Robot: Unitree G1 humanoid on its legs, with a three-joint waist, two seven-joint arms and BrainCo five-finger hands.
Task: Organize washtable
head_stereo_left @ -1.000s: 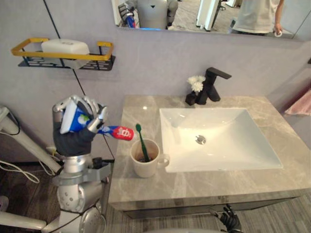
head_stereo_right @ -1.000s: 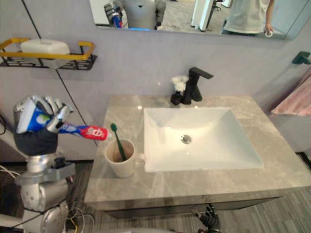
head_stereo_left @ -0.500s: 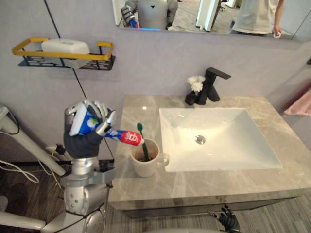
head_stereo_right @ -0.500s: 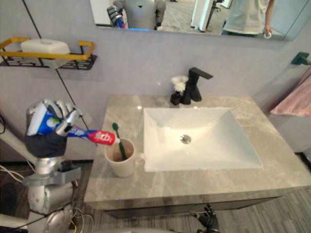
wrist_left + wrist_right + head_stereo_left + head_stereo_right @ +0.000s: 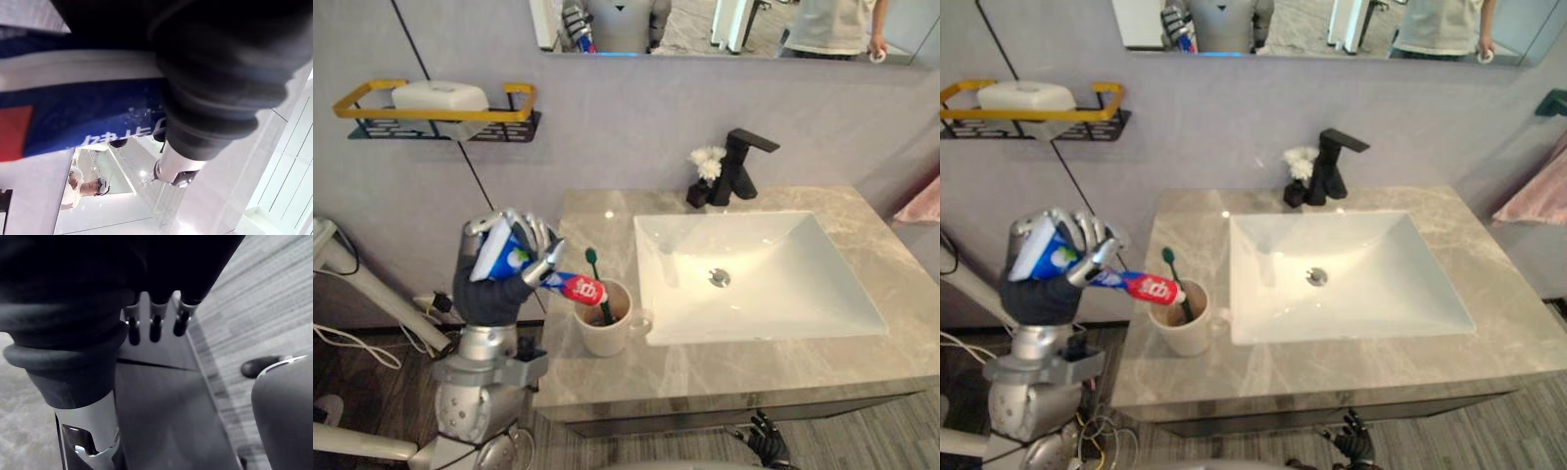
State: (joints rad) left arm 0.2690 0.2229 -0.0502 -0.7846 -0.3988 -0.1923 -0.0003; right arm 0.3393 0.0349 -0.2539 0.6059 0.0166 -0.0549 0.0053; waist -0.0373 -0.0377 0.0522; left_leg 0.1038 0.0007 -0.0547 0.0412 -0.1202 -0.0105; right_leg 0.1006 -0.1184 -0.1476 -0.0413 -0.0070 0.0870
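Note:
My left hand [image 5: 487, 292] is shut on a blue and white toothpaste tube [image 5: 505, 258] just left of the marble counter [image 5: 734, 357]. The tube's red cap end [image 5: 1154, 288] points right and down, reaching the rim of a beige cup [image 5: 603, 330]. A green toothbrush [image 5: 591, 258] stands in the cup. The blue tube [image 5: 73, 117] lies close against the hand in the left wrist view. My right hand [image 5: 766, 441] hangs low in front of the cabinet, fingers [image 5: 154, 327] relaxed and holding nothing.
A white sink [image 5: 803, 257] fills the middle of the counter, with a black faucet [image 5: 739, 166] and a white flower [image 5: 708, 163] behind it. A yellow-railed wall shelf [image 5: 514, 116] carries a white soap box [image 5: 440, 96]. A pink towel [image 5: 922, 206] hangs at the right.
My left hand has carried the toothpaste tube right and slightly down, bringing its red end from clear of the cup to the cup's rim. The view has shifted a little.

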